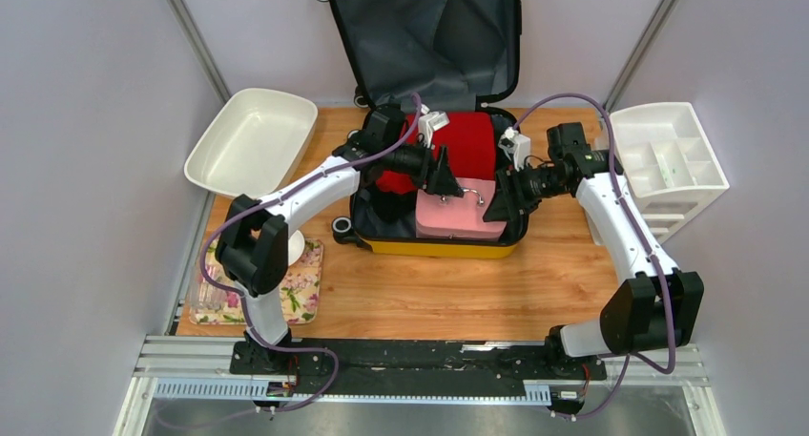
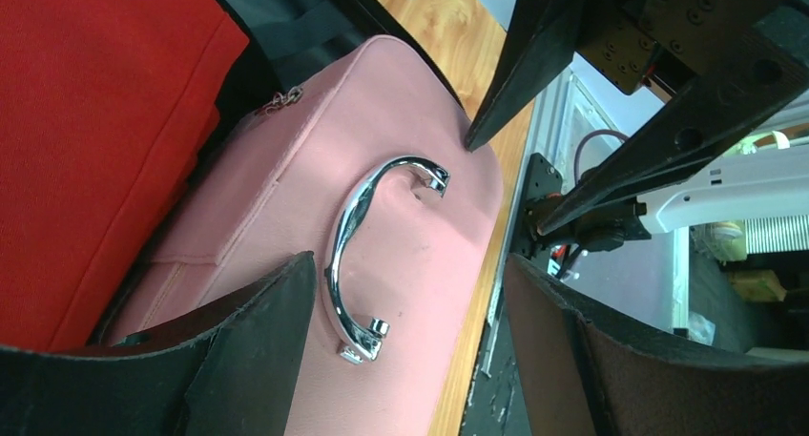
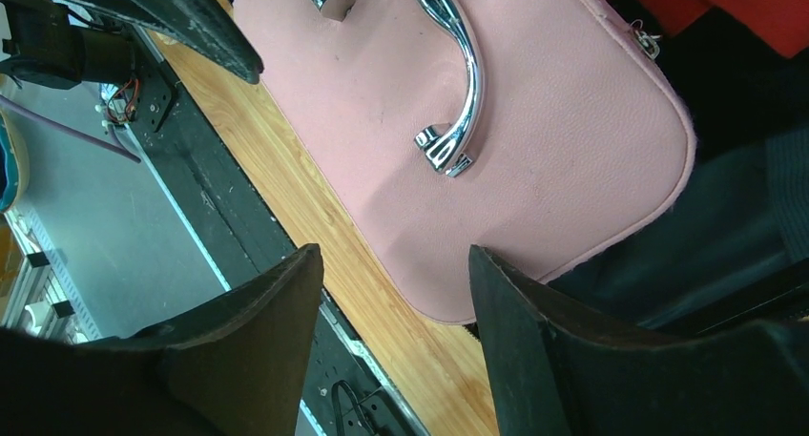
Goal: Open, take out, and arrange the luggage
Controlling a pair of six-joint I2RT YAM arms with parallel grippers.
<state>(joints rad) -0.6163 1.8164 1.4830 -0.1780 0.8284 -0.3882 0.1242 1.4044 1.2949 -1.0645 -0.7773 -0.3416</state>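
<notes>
The yellow luggage (image 1: 448, 248) lies open on the table, its grey-lined lid (image 1: 429, 35) leaning against the back wall. Inside are a red cloth (image 1: 467, 140) (image 2: 86, 121) and a small pink case (image 1: 458, 217) (image 2: 286, 169) (image 3: 572, 121) with a chrome handle (image 2: 348, 226) (image 3: 467, 73). My left gripper (image 1: 445, 176) (image 2: 410, 259) hovers open over the case's left end. One finger is by the handle and the other is past the case's front edge. My right gripper (image 1: 503, 197) (image 3: 394, 251) stands open over the case's right front corner, holding nothing.
A white basin (image 1: 253, 140) sits at the back left of the wooden table (image 1: 429, 293). A white compartment organiser (image 1: 673, 159) stands at the right. A floral mat (image 1: 300, 288) lies at the front left. Dark fabric (image 3: 725, 236) fills the luggage beside the case.
</notes>
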